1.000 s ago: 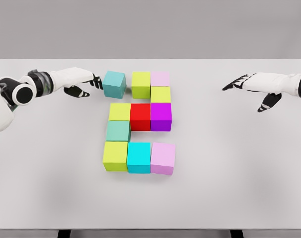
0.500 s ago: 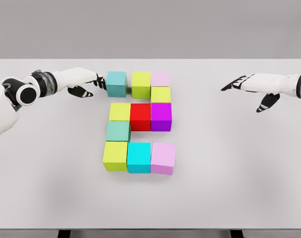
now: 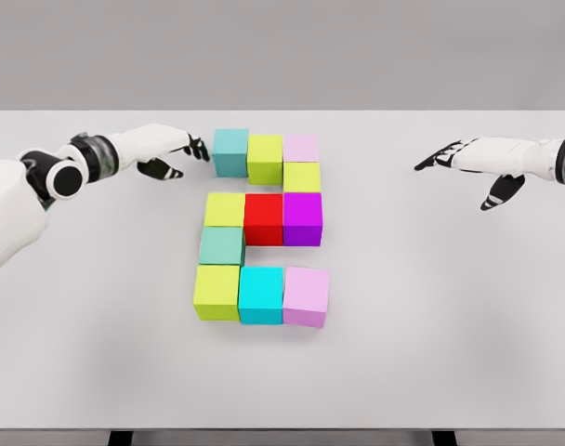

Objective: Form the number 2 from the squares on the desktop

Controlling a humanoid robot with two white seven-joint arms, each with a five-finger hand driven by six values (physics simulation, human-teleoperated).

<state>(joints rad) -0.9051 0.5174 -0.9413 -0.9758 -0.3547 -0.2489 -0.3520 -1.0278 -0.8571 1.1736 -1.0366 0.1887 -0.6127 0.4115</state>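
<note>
A wide, pale grey table (image 3: 468, 307) fills most of the view, matte and evenly lit, with soft shadows under the blocks; behind its far edge stands a plain grey wall (image 3: 282, 51), and two dark table supports just show at the bottom edge.

The coloured squares sit together at the middle of the tabletop, forming a blocky 2. The top row runs teal cube (image 3: 230, 151), lime cube (image 3: 265, 157), pale pink cube (image 3: 301, 147), all touching side by side. Below the pink one sits a yellow-green cube (image 3: 302, 177), then the middle row: lime, red cube (image 3: 263, 218), purple cube (image 3: 302, 217). A second teal cube (image 3: 222, 245) drops down the left side, and the bottom row is lime, cyan cube (image 3: 261, 294), pink (this last one slightly skewed).

The left hand (image 3: 162, 149) reaches in flat, fingers extended and holding nothing, fingertips at the teal cube's left face. The right hand (image 3: 473, 163) hovers well apart on the right, fingers spread, empty.
</note>
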